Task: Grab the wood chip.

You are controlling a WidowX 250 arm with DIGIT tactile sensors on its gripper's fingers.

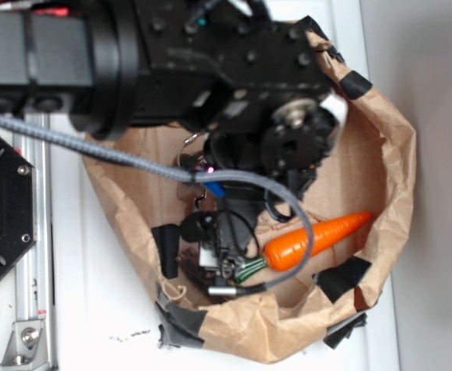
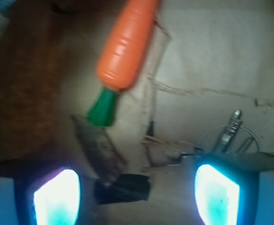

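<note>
Brown wood chip between open claw pads, touching carrot stem.

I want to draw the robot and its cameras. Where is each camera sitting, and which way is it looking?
Exterior: sits high above, looking down into the brown paper bag; the black arm and its gray cable fill the top.
Wrist: sits on the arm just behind the gripper, looking down at the bag floor; two glowing fingertips show at the bottom, apart.
Shared: both see the toy carrot. Only the wrist view clearly shows the wood chip and keys.
</note>
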